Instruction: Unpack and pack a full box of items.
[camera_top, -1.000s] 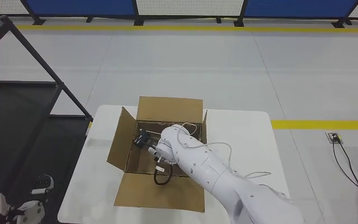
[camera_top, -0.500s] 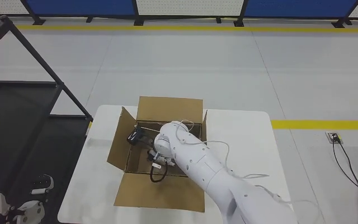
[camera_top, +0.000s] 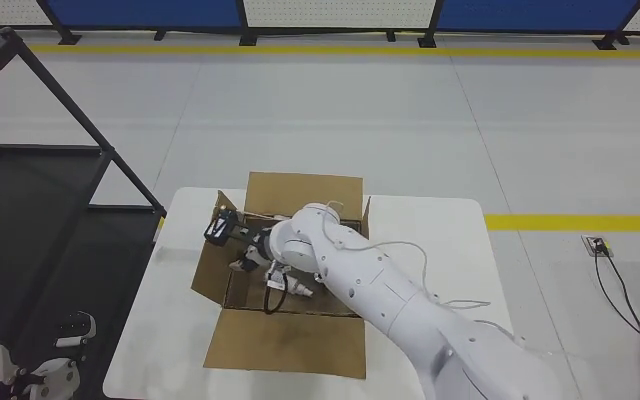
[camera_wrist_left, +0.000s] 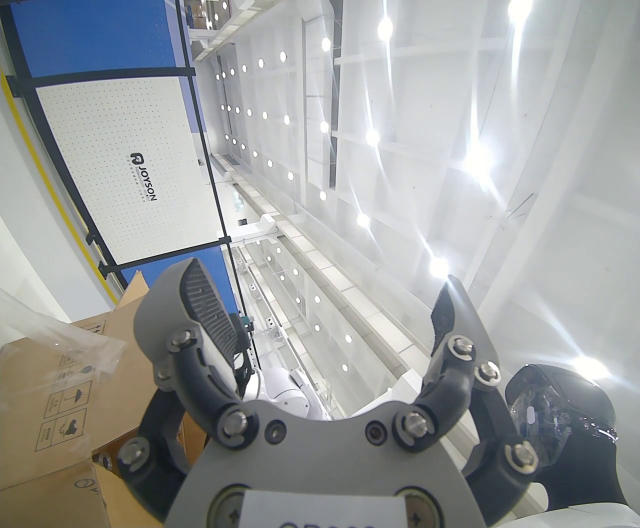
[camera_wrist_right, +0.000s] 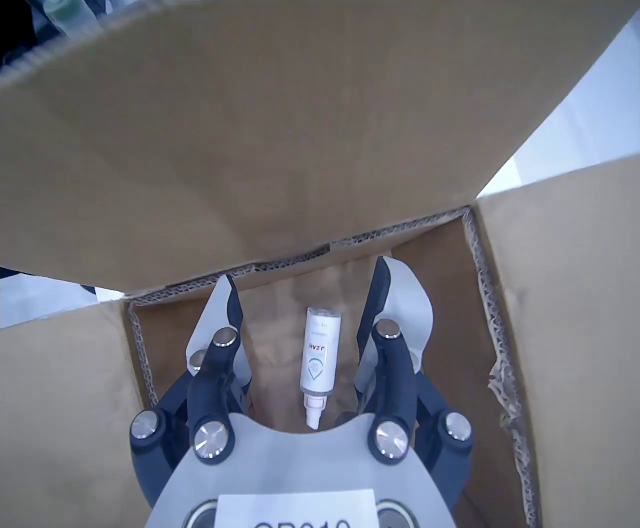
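right wrist view: right gripper (camera_wrist_right: 305, 272) is hanging spread over the bottle (camera_wrist_right: 320, 350), which is lying flat on the box (camera_wrist_right: 550, 300) floor, long axis paralleling the fingers (camera_wrist_right: 405, 300). top view is placing them at the box's 9 o'clock side.

In the top view we see the right arm (camera_top: 340, 265) swing toward the left of the frame. Its dark tip, earlier over the left part of the cardboard box (camera_top: 305, 190), now sits slightly higher, at the box's left wall beside the left flap (camera_top: 210, 265).
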